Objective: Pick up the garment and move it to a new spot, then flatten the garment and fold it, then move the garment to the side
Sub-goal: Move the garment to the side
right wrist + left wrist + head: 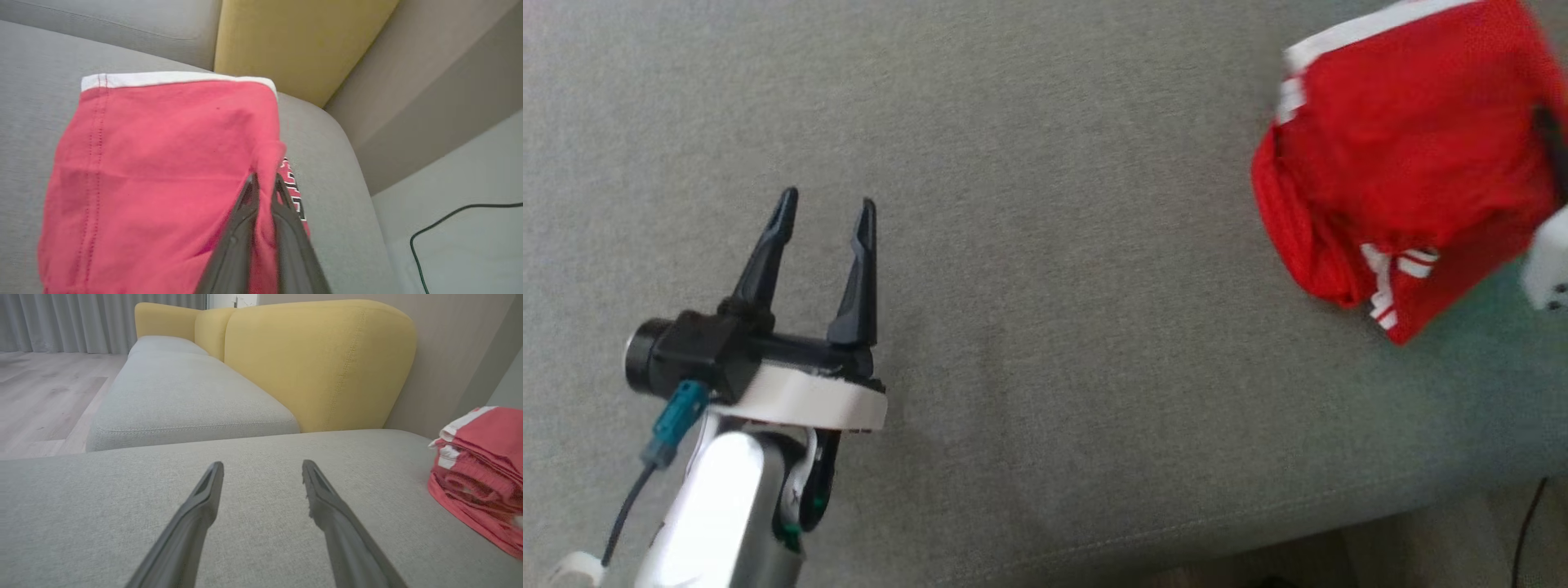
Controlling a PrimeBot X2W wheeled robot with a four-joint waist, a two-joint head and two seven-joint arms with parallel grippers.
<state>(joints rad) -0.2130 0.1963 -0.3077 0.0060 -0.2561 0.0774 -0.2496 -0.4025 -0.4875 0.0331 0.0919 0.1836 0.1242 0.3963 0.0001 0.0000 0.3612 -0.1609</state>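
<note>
Pinching the folded red garment [1405,155] at two o'clock on the grey seat [1054,327], right gripper [264,179] closed on its edge, left gripper [827,204] spread empty at eight; cloth likely soft, light, floppy, so grasp through all layers.

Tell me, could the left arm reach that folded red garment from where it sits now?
Probably yes: just bare grey cushion lies between the open left gripper and the red garment. The right gripper is shut on its fabric, though, so the two could crowd each other.
</note>
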